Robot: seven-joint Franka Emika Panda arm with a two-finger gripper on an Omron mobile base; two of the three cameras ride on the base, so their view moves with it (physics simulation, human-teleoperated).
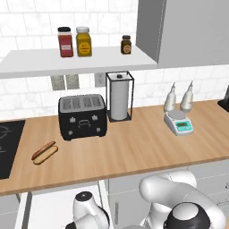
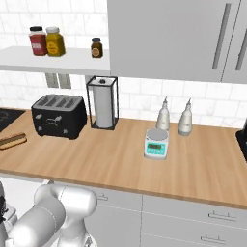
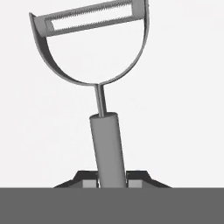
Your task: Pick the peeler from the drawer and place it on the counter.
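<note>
Here, the peeler is seen from the hand camera against the plain white floor of the drawer, its looped head and serrated blade pointing away and its thick grey handle running back toward the lens. The tool is set low over it, with one dark fingertip showing on each side of the handle's near end. The jaws are narrowed to about the handle's width and appear closed on it, though actual contact is not plainly shown, and whether the peeler is lifted or lying on the drawer floor cannot be told.

In the left base view the drawer is pulled out below the desk, at the lower left, with the arm bent down into it. On the desk are found a black toaster, a paper towel holder, a small scale and a hot dog.

The peeler is judged to be light, rigid and smooth, so a firm pinch is likely needed to keep it from slipping or swivelling. The round handle is the sensible place to be gripped; the thin neck and open loop offer little purchase, and the blade is best avoided. Bare wood in front of the toaster is considered a suitable spot for setting it down.
</note>
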